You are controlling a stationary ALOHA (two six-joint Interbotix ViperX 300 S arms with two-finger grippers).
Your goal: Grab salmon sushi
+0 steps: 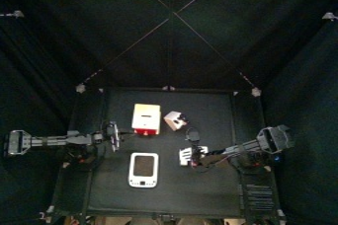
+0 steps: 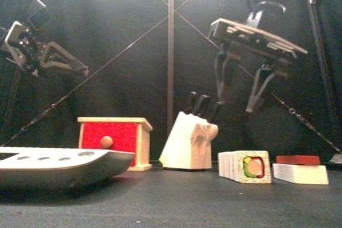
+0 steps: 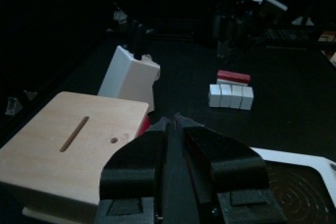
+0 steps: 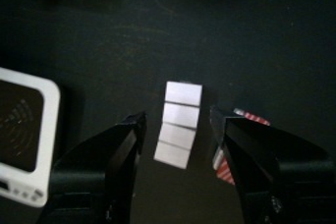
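The salmon sushi, white rice with a dark red top, lies on the table at the front right, next to a roll of rice pieces. In the right wrist view the white rice row lies between my jaws. The red striped salmon piece shows just beside one jaw. My right gripper is open and hangs above the sushi; it also shows in the front view. My left gripper is shut and empty, beside the red box.
A red box with a wooden top and a white knife block stand mid-table. A white toy cooktop lies at the front left, also in the right wrist view.
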